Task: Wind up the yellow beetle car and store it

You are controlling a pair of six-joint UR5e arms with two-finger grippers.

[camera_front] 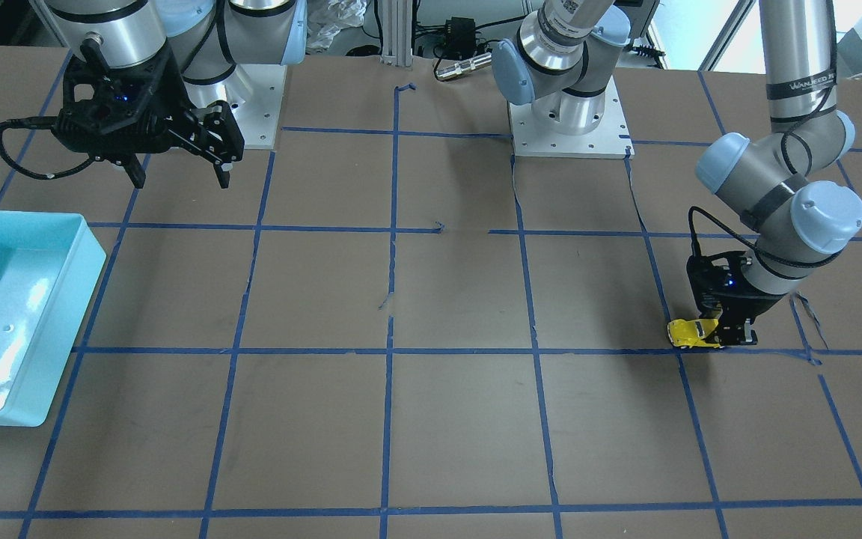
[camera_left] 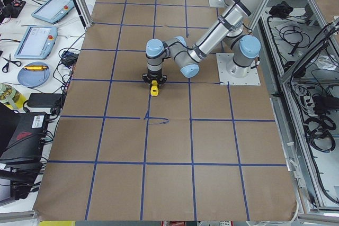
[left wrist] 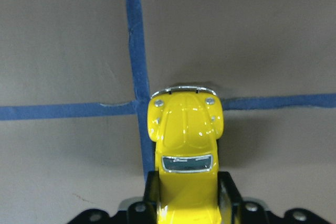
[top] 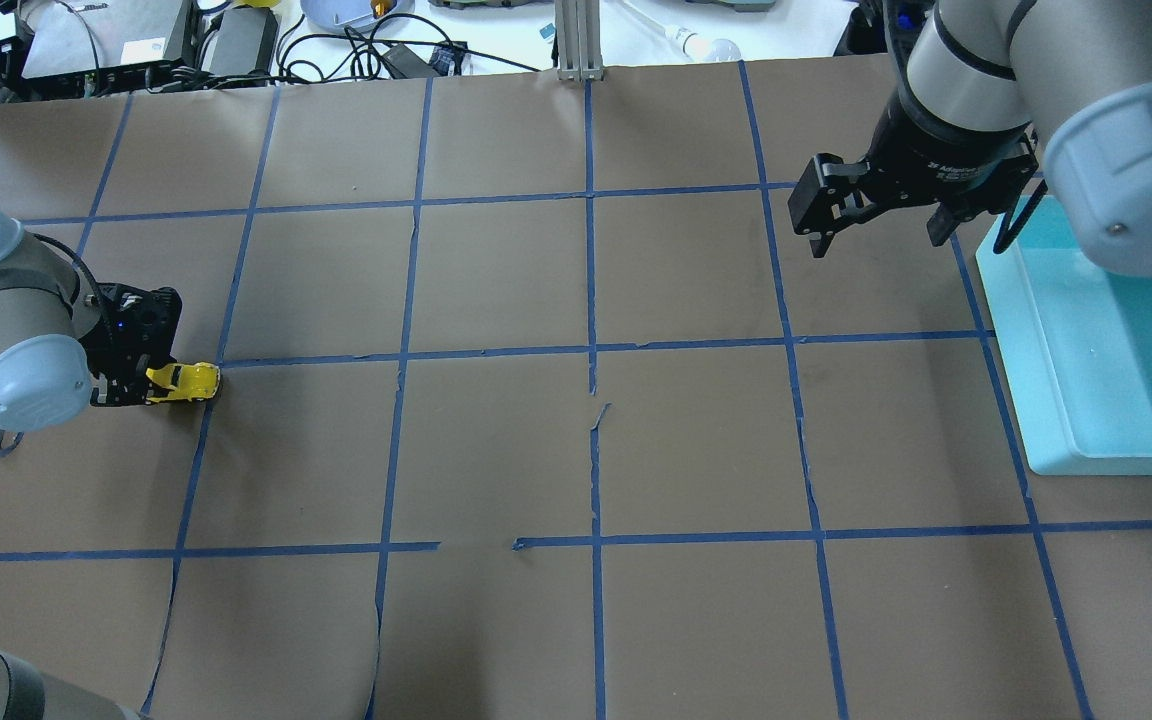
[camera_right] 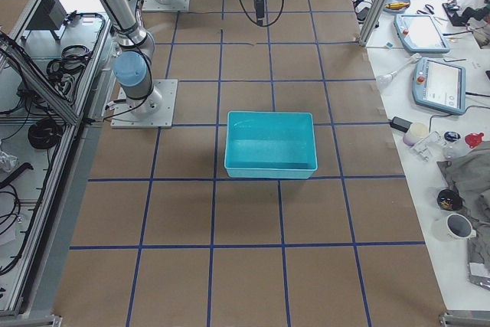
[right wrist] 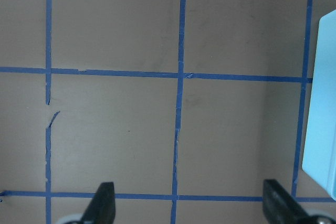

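The yellow beetle car (left wrist: 185, 145) is a tiny glossy toy with a chrome bumper and a dark window. It sits low on the brown table at a blue tape crossing. My left gripper (left wrist: 188, 192) is shut on its rear half, a finger on each side. The car also shows in the front-facing view (camera_front: 693, 332), the overhead view (top: 186, 380) and the exterior left view (camera_left: 154, 89). My left gripper (top: 148, 385) is at the table's left end. My right gripper (top: 873, 230) is open and empty, held above the table beside the bin; its fingertips (right wrist: 105, 203) show in the right wrist view.
A light blue bin (top: 1116, 400) stands at the table's right end, also in the front-facing view (camera_front: 64, 299) and the exterior right view (camera_right: 269, 168). Blue tape lines (top: 591, 350) grid the brown paper. The arm bases (camera_front: 569, 127) stand at the robot's side.
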